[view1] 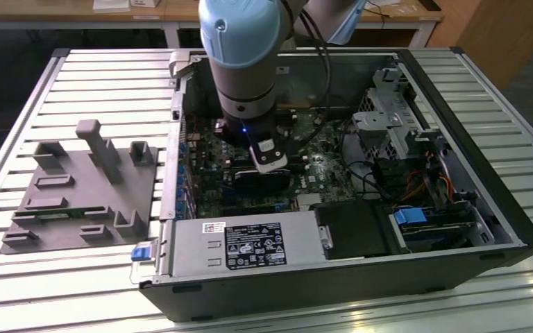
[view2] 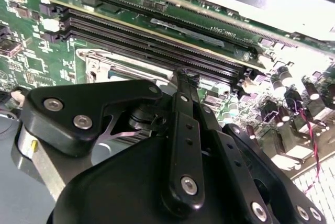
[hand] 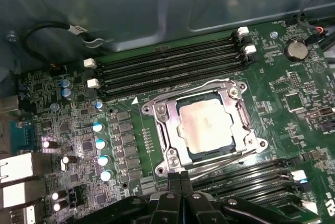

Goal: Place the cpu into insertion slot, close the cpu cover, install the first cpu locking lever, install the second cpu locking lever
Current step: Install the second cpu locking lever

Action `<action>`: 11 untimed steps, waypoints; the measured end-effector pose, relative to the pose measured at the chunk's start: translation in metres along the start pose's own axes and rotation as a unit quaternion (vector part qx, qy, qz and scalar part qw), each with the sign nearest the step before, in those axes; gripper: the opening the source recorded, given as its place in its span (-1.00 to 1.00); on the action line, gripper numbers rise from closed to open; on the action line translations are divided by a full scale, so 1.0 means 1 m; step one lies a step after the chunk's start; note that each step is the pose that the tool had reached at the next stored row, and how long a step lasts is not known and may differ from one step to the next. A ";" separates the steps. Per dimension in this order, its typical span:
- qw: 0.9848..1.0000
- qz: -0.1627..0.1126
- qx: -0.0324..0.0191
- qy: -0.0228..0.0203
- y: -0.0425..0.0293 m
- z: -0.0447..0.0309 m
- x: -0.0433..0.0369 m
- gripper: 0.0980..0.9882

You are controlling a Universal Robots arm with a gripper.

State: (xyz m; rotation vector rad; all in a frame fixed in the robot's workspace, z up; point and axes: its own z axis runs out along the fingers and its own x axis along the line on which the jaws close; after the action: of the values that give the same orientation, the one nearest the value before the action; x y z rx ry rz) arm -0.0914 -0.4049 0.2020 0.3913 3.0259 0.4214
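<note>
Across the slatted table (view1: 53, 90) lay an open computer case (view1: 488, 208), with a grey fixture plate (view1: 72, 187) on the exterior view's left of it. The arm (view1: 243, 55) reached straight down into the case, over the green motherboard (hand: 63, 130).

On that board, in the first wrist view, the cpu (hand: 207, 124) sat square in the insertion slot (hand: 184, 153), its pale metal top showing through the window of the cpu cover (hand: 166, 124), which lay flat over it. Thin silver locking levers (hand: 230, 162) ran along the socket's edges; whether either was fully hooked I could not tell. The long black memory slots (hand: 167, 67) lay just beside the socket.

The gripper (hand: 179, 178) hung just at the socket's edge, fingertips pressed together with no gap and nothing between them, apparently used as a single pushing point on a lever.

By my judgement the step in hand was seating a locking lever. To do it well the closed tip should bear on the lever's end only, push down and sideways together so the wire slips under its catch, and keep off the cpu top and the neighbouring memory slots.

The exterior view gave the arm's overall stance and the case's power supply (view1: 239, 246), but the arm hid the socket. The second wrist view showed the gripper's black linkage (view2: 178, 145) close up, with the socket frame's corner (view2: 99, 64) behind.
</note>
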 end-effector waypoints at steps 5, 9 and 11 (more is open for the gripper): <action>1.000 0.000 -0.006 0.001 -0.0025 0.0010 0.0006 -0.99; 1.000 0.001 -0.012 0.002 -0.0042 0.0015 0.0016 -0.99; 1.000 0.001 -0.014 0.002 -0.0049 0.0027 0.0029 -0.99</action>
State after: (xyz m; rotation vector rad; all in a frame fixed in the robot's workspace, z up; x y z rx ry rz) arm -0.0951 -0.4080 0.1980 0.3918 3.0201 0.4641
